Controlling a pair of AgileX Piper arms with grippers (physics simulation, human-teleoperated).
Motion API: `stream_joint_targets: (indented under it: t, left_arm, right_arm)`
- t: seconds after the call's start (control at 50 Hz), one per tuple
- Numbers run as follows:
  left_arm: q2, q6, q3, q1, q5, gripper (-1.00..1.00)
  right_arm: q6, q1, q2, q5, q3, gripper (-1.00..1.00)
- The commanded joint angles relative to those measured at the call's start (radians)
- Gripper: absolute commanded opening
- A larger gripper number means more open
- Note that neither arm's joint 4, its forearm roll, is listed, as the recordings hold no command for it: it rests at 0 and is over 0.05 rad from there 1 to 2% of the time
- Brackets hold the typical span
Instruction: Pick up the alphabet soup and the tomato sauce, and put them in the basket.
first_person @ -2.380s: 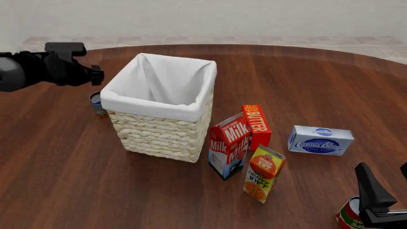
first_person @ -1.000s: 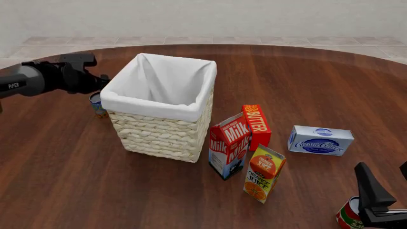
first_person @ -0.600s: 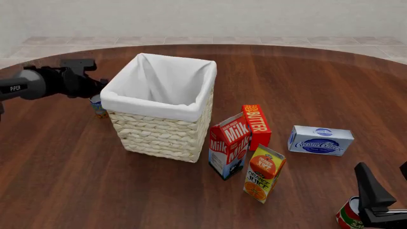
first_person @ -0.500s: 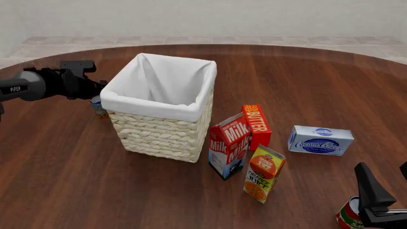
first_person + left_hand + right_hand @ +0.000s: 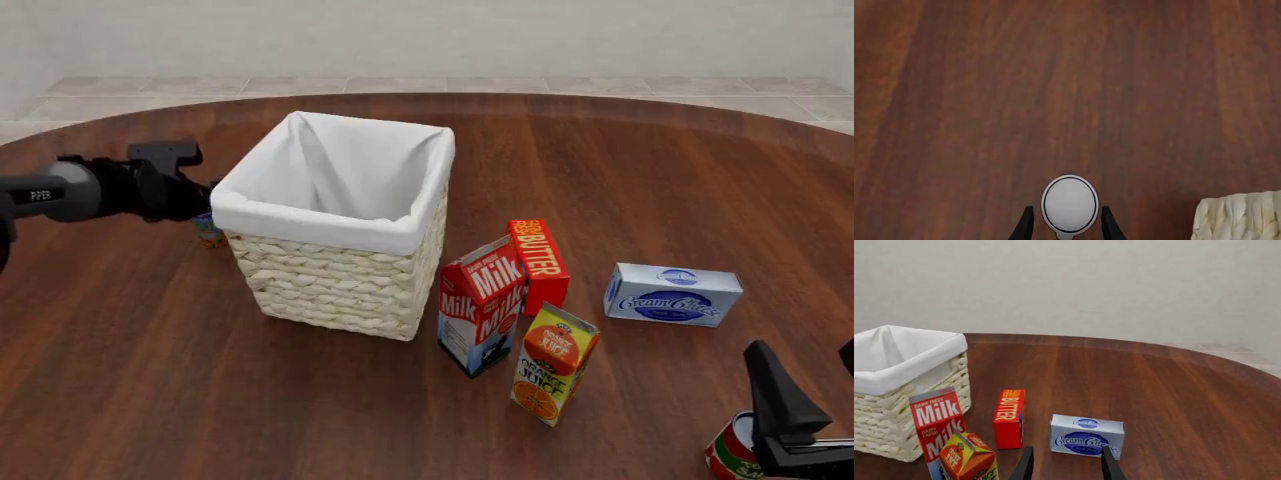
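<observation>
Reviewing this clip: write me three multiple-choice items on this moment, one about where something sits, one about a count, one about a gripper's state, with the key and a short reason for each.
1. Where does the small red-labelled tomato sauce can stand in the front view?
A. inside the basket
B. at the near right edge, beside the right gripper
C. behind the butter box

2. How many upright cartons stand just right of the tall cream wicker basket?
A. one
B. three
C. five

3. How does the left gripper stand at the white-topped alphabet soup can?
A. open, a finger on either side
B. shut above it
C. far from it

Key: 1 B, the can shows low at the right by the right gripper. 2 B, milk carton, red butter box, orange juice carton. 3 A, the left wrist view shows dark fingers flanking the can.
</observation>
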Motion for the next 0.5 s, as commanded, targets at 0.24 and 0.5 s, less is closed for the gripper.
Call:
stream_joint_targets:
  t: [0.24, 0.5]
  left_arm:
    - [0.070, -0.009, 0.006, 0.001, -0.022, 1.00]
    - [0.096, -0.012, 0.007, 0.004, -0.033, 1.00]
  right_arm:
    - [0.001, -0.003, 0.002, -0.002, 0.000, 1.00]
    - [0.003, -0.004, 0.004, -0.004, 0.000, 1.00]
